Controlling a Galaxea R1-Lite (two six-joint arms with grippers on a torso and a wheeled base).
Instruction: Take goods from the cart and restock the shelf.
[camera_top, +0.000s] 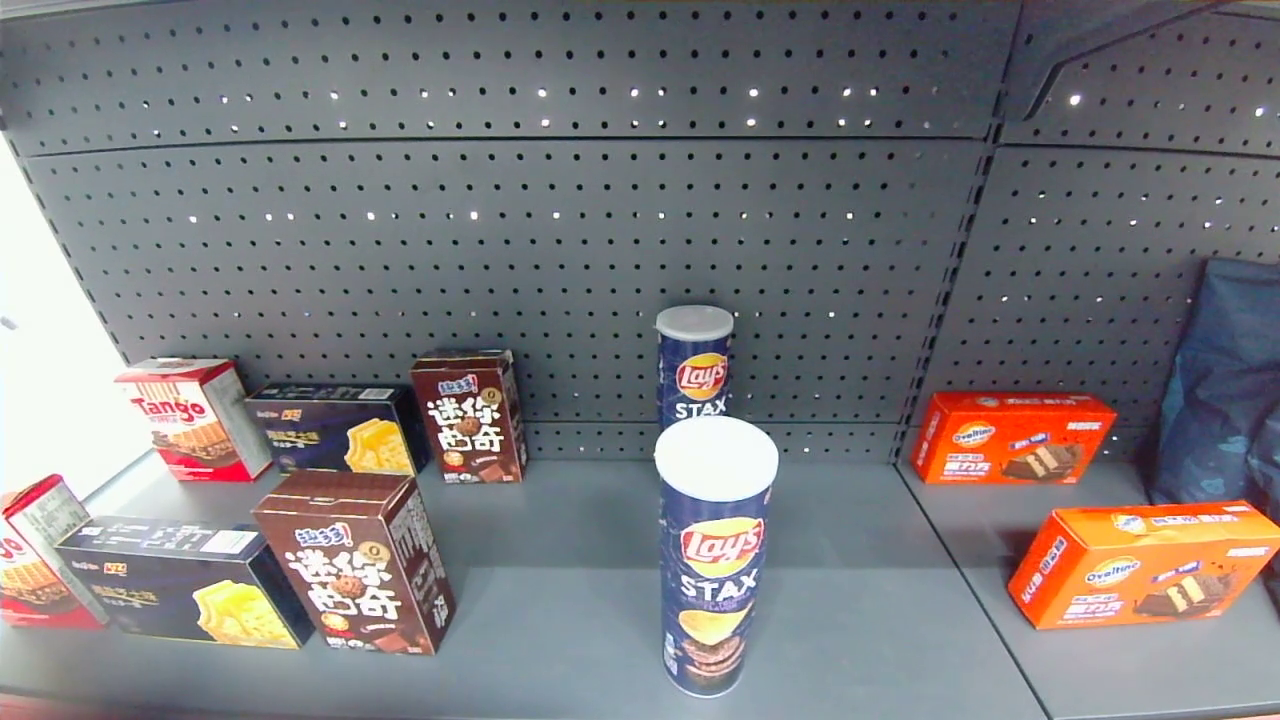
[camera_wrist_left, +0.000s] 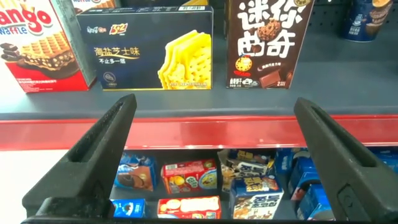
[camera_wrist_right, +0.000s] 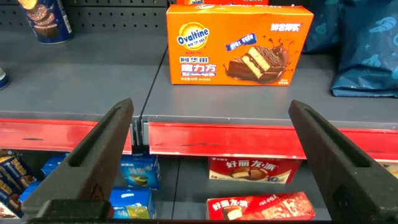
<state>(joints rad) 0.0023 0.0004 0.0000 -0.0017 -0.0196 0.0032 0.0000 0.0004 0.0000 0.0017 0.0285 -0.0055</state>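
The left gripper (camera_wrist_left: 214, 102) is spread wide and holds nothing. It sits just outside the red strip (camera_wrist_left: 205, 130) along the front edge of the shelf (camera_top: 560, 600), facing a dark blue box (camera_wrist_left: 146, 46) and a brown box (camera_wrist_left: 268, 43), with a red wafer box (camera_wrist_left: 40, 43) at the shelf's left end. The right gripper (camera_wrist_right: 210, 104) is also wide apart and empty. It faces an orange box (camera_wrist_right: 236, 43) near the front edge of the shelf's right section, with a blue bag (camera_wrist_right: 367, 50) beside the box.

The head view takes in the whole shelf. A front can (camera_top: 714, 560) stands upright near the front edge in the middle, and a back can (camera_top: 694, 365) stands behind it against the pegboard wall. The boxes stand in two rows at the left, and a second orange box (camera_top: 1015, 437) is at the back right.

Both wrist views look under the red strip to a lower shelf. There are small packs (camera_wrist_left: 189, 177) below the left gripper and red cartons (camera_wrist_right: 255, 169) below the right.
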